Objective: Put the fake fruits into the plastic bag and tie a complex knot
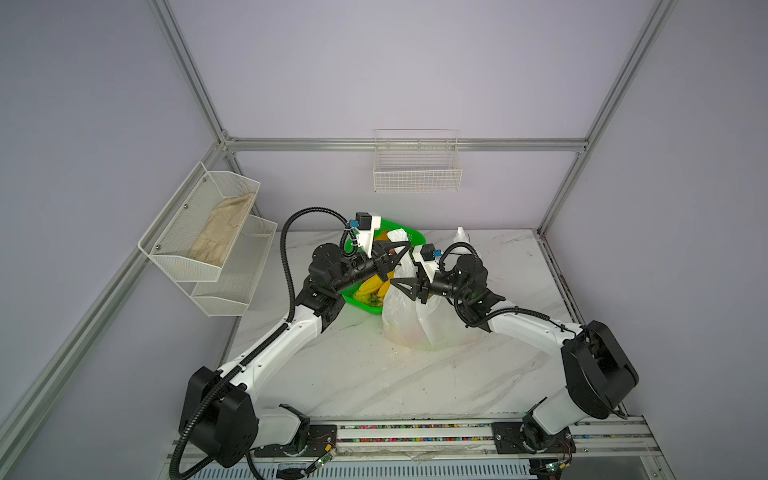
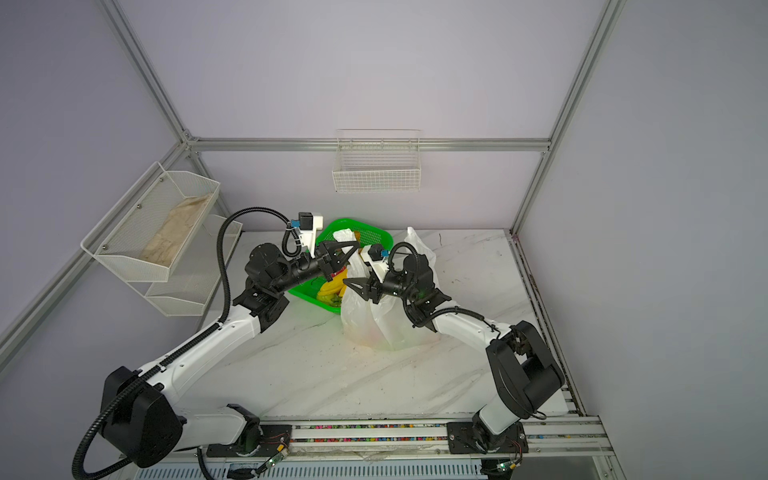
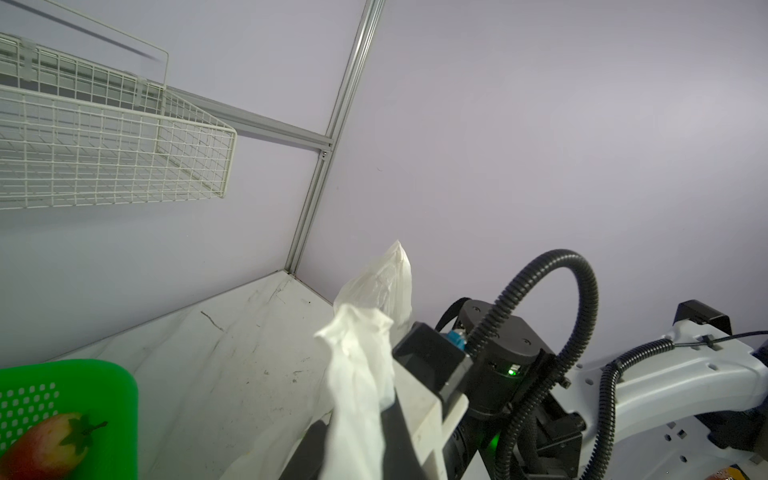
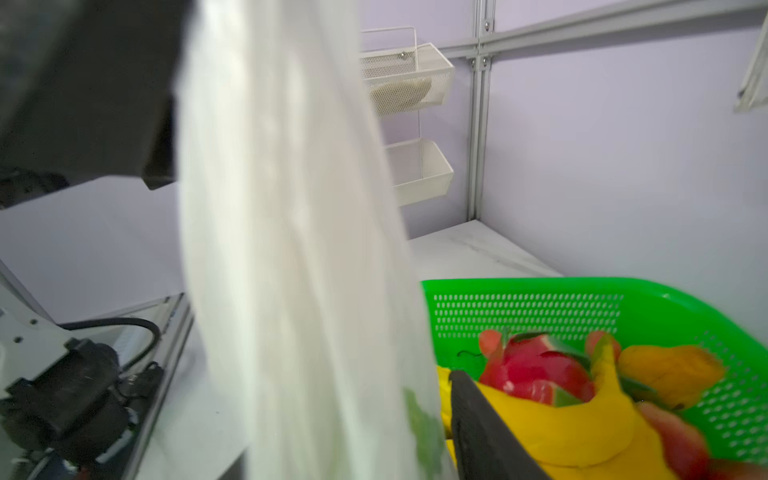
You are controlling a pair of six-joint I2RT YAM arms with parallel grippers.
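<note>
The plastic bag [image 1: 411, 324] [image 2: 374, 324] stands on the marble table with faint fruit colours showing through its film. My left gripper [image 1: 401, 251] [image 2: 353, 249] [image 3: 357, 449] is shut on one bag handle [image 3: 361, 374], pulled upward. The other handle [image 1: 461, 237] [image 3: 386, 282] sticks up free. My right gripper [image 1: 395, 286] [image 2: 347, 284] [image 4: 386, 415] is at the bag's upper side. Its jaws stand apart with bag film [image 4: 291, 249] between them, and one finger [image 4: 478, 424] shows beside the film. Fake fruits lie in the green basket [image 1: 417, 241] [image 4: 540, 307]: bananas [image 1: 370, 289] [image 4: 582, 424] and a dragon fruit [image 4: 536, 370].
A white wire basket [image 1: 417, 174] hangs on the back wall. A two-tier mesh shelf [image 1: 232, 274] on the left wall holds a beige cloth [image 1: 220, 232]. The arms' base rail [image 1: 415, 432] runs along the table's front edge.
</note>
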